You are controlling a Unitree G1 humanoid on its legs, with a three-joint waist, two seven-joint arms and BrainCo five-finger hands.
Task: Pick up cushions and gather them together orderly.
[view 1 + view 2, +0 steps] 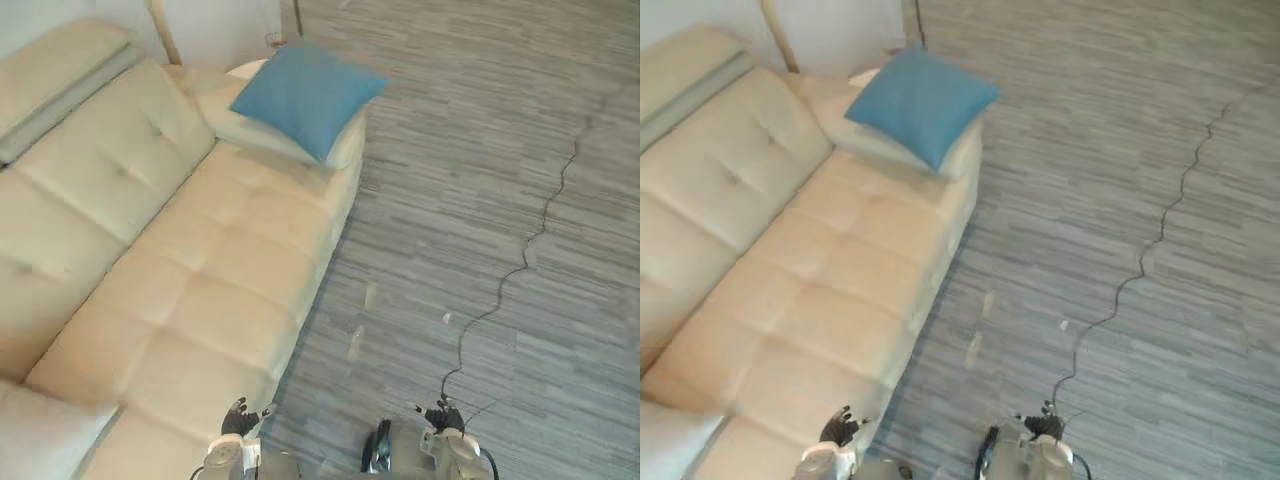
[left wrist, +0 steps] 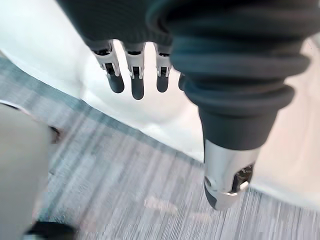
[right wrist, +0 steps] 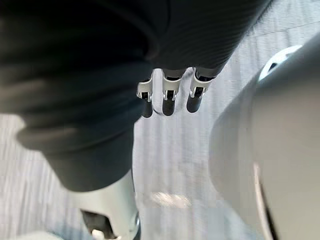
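Well, the blue cushion (image 1: pixel 305 95) lies on the cream armrest (image 1: pixel 232 125) at the far end of the sofa (image 1: pixel 200 280). It looks soft and light; squeeze the 2 sides to lift. The left robot hand (image 1: pixel 240 418) and right robot hand (image 1: pixel 443 415) hang open, empty.

Bright, even light on sofa (image 1: pixel 200 270) and floor (image 1: pixel 480 200). Blue cushion (image 1: pixel 305 95) throws a soft shadow on the pale armrest (image 1: pixel 228 118) beneath. In left wrist view the sofa glares almost white.
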